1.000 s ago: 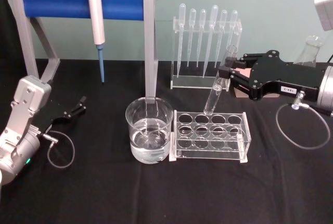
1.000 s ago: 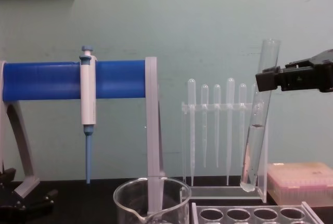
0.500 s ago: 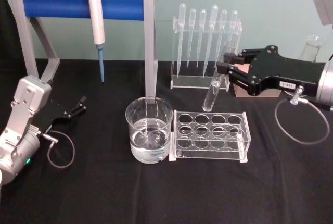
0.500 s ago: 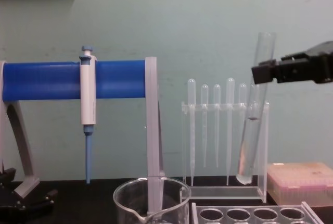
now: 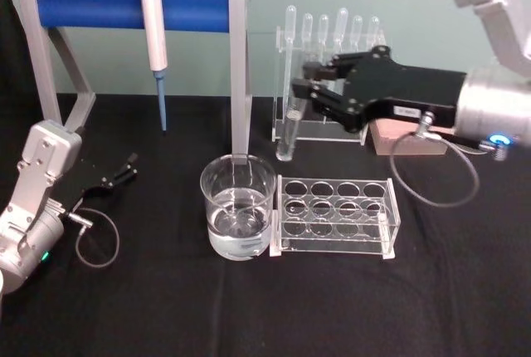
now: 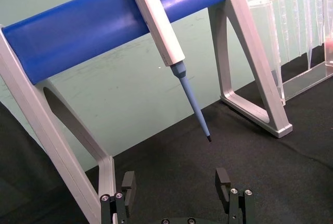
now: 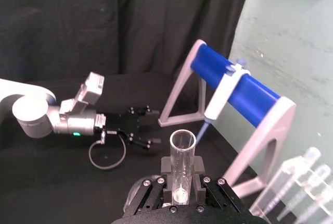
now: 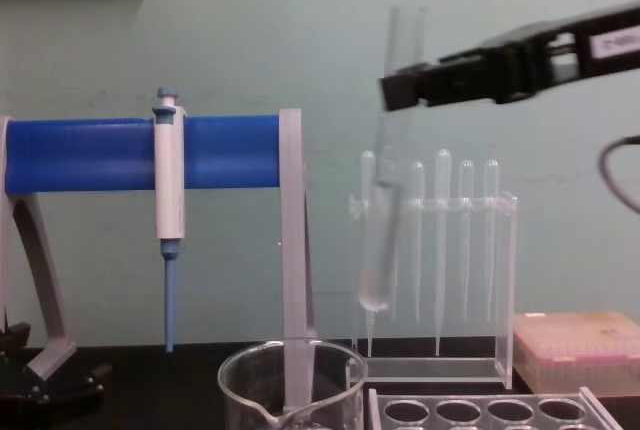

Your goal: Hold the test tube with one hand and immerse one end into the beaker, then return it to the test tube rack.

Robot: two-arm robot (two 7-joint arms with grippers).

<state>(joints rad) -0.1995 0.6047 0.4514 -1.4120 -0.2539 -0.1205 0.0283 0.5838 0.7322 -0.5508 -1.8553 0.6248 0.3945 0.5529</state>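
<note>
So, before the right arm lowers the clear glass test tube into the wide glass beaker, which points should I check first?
1. Black two-fingered right gripper shut on the long clear glass test tube: ok.
2. Tube bottom higher than the rim of the wide clear glass beaker, chest view: ok.
3. Tube over the beaker mouth: not ok; it hangs behind and right of it.
4. Clear liquid in the beaker: ok.
5. Left gripper open, parked far left on the black table: ok.
</note>
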